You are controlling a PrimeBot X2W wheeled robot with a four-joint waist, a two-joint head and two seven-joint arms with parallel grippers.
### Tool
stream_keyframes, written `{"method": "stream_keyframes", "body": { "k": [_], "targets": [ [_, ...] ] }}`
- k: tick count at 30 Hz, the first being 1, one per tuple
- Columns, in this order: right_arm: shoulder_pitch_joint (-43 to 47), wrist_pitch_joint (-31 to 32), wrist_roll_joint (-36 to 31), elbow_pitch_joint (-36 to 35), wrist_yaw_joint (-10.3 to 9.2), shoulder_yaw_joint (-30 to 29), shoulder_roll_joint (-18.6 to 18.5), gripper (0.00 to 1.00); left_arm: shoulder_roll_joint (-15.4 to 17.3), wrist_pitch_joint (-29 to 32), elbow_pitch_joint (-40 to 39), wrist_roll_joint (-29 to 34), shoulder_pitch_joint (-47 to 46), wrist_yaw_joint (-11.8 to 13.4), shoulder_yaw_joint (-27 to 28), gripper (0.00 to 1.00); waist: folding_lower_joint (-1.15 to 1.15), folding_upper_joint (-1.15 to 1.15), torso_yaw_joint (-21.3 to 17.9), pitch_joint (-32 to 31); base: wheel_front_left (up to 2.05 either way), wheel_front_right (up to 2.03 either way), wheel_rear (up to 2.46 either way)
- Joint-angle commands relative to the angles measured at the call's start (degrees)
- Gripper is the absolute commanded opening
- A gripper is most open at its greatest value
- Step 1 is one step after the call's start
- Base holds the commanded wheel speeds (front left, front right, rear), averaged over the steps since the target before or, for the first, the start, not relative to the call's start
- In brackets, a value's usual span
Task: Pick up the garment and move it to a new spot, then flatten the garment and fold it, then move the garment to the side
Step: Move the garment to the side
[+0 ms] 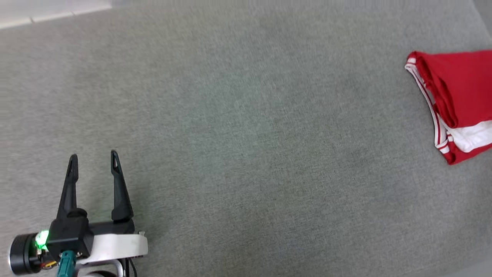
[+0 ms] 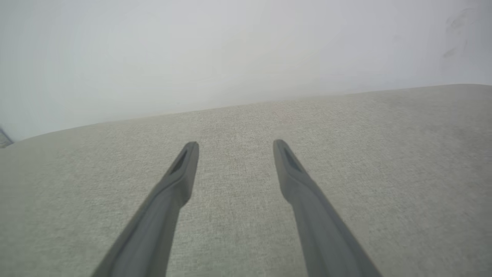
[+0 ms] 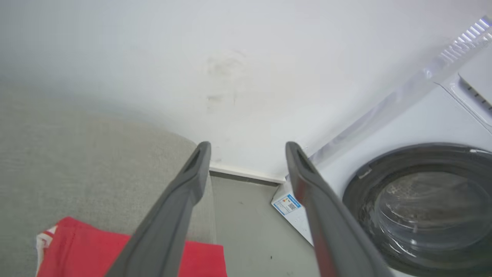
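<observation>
Left gripper (image 1: 93,156) spread, empty; I see wide fabric (image 1: 246,134) between it and garment (image 1: 461,84) near far-right edge; right gripper (image 3: 248,145) parted over it.

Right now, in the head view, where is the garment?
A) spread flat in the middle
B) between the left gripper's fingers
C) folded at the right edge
C: the garment lies folded at the right edge, far from the open left gripper.

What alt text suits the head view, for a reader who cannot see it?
A folded red garment with white trim lies at the right edge of a grey fabric surface. The left claw, open and empty, sits at the lower left, far from it.
</observation>
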Motion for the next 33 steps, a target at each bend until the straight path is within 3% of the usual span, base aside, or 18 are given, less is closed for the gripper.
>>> {"method": "stream_keyframes", "body": {
  "k": [1,7,11,13,23,33],
  "targets": [
    [0.5,-0.8,-3.0,-2.2,-0.08,-2.3,1.4,1.0,-0.4,-0.1,0.2,-0.2,1.2,0.2,0.2,1.0,0.0,0.0,1.9,-3.8,0.0,0.0,0.0],
    [12.1,-1.0,-10.8,-22.6,-0.08,-17.2,11.2,1.0,-1.4,-0.1,1.2,-0.5,3.7,0.1,0.1,1.0,0.0,0.0,4.6,-8.6,0.0,0.0,0.0],
    [23.4,-1.0,-13.9,-37.2,-0.08,-21.7,19.2,1.0,-2.1,-0.1,2.3,-0.5,5.4,-0.2,-0.6,1.0,0.0,0.0,6.9,-11.8,0.0,0.0,0.0],
    [27.0,-1.0,-14.1,-40.9,-0.08,-22.2,21.9,1.0,-2.2,-0.1,2.6,-0.4,6.1,-0.3,-0.9,1.0,0.0,0.0,7.7,-13.0,0.0,0.0,0.0],
    [44.3,-1.0,-12.0,-47.1,-0.07,-23.8,30.9,1.0,-2.6,-0.1,4.3,0.0,7.8,-0.6,-2.7,1.0,0.0,0.0,10.5,-17.0,0.0,0.0,0.0],
    [60.1,-1.1,-10.7,-52.1,-0.07,-26.5,35.7,1.0,-2.8,-0.1,4.9,0.1,10.4,-0.6,-3.6,1.0,0.0,0.0,10.9,-20.2,0.0,0.0,0.0]
  ]
}}
